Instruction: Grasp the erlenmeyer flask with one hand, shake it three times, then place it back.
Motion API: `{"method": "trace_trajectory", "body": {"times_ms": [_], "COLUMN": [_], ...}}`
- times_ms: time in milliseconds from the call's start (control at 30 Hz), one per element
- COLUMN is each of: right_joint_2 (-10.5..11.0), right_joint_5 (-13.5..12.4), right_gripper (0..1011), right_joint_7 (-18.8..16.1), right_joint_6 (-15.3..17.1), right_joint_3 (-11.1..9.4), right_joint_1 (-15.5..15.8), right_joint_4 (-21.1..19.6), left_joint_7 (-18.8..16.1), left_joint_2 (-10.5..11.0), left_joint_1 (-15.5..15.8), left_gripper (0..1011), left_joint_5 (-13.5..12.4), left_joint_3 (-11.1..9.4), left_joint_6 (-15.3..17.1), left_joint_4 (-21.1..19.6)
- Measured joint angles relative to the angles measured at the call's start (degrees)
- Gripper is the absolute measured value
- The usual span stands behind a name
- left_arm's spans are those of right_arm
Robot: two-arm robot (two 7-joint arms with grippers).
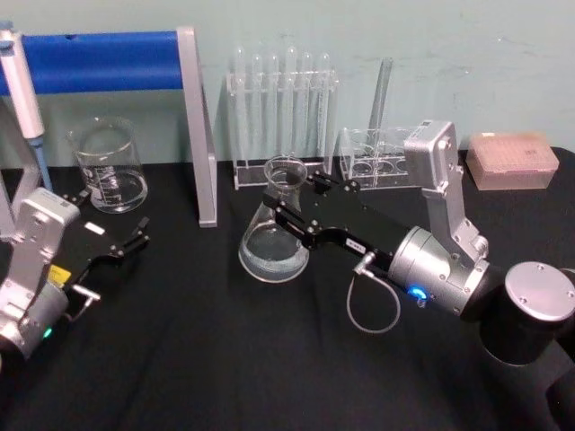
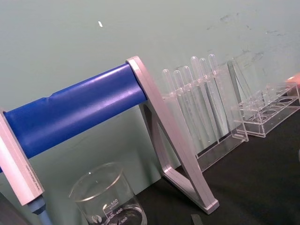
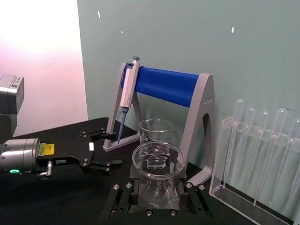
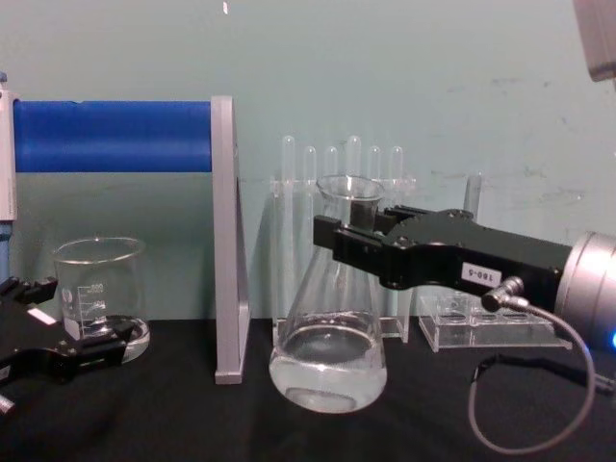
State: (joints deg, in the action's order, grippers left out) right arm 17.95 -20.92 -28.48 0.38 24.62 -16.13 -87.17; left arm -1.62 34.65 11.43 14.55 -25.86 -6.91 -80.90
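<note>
Right gripper (image 1: 289, 192) clamped on flask (image 1: 272, 242) neck. Tube rack (image 1: 283, 117) near behind; bare black tabletop (image 1: 225, 359) in front. Left gripper (image 1: 137, 233) spread wide, near beaker (image 1: 110, 166).

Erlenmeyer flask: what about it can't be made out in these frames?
- Chest view: whether the erlenmeyer flask rests on the table or is just lifted; clear glass against black cloth.
- Right wrist view: its base, cut off by the edge past the right gripper.
- Head view: its graduation marks, too small.
</note>
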Motion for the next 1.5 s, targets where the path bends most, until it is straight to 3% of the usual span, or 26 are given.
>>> {"method": "trace_trajectory", "body": {"times_ms": [233, 1067, 1500], "right_joint_2": [1.2, 6.0, 7.1], "right_joint_5": [-1.2, -5.4, -6.5], "right_gripper": [453, 453, 453], "right_joint_7": [-0.5, -7.8, -10.0], "right_joint_6": [0.0, -3.1, -4.6], "right_joint_3": [0.7, 4.6, 5.8], "right_joint_1": [-0.8, -2.6, -2.9], "right_joint_4": [0.9, 5.7, 8.2], "left_joint_7": [0.0, 0.0, 0.0], "left_joint_2": [0.0, 0.0, 0.0], "left_joint_1": [0.0, 0.0, 0.0], "left_gripper": [1001, 1001, 1001], "left_joint_5": [0.0, 0.0, 0.0], "left_joint_3": [0.0, 0.0, 0.0], "left_joint_6": [0.0, 0.0, 0.0], "left_joint_4": [0.0, 0.0, 0.0]}}
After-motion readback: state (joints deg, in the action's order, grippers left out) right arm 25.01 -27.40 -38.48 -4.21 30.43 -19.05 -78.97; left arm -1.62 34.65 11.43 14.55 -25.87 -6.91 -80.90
